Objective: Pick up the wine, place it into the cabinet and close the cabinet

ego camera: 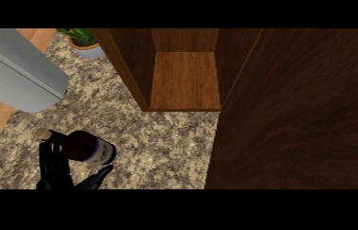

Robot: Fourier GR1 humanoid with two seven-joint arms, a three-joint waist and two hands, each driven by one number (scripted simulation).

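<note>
Far left: a large grey rounded object standing at the counter's corner. Lower left: the black left hand (56, 170) at the bottom edge, fingers straight up along the near side of the dark brown glass wine bottle with its pale label and blue band (87, 147), thumb splayed off to the right below the label; open, not yet curled round the glass. Bottle near the hand's fingertips, cork end pointing left, well apart from the cabinet.

For the step in hand, probably best: fingers and thumb closed round the bottle's wide body rather than the neck, then lifted straight before swinging right toward the shelf.

Underneath, a speckled beige-and-brown granite counter (161, 139). Upper left, a green plant in a pale pot (85, 44). Centre, the open dark wooden cabinet (183, 77), lighter shelf floor bare. Right, its broad dark wooden door (287, 125) swung wide toward the viewer.
</note>
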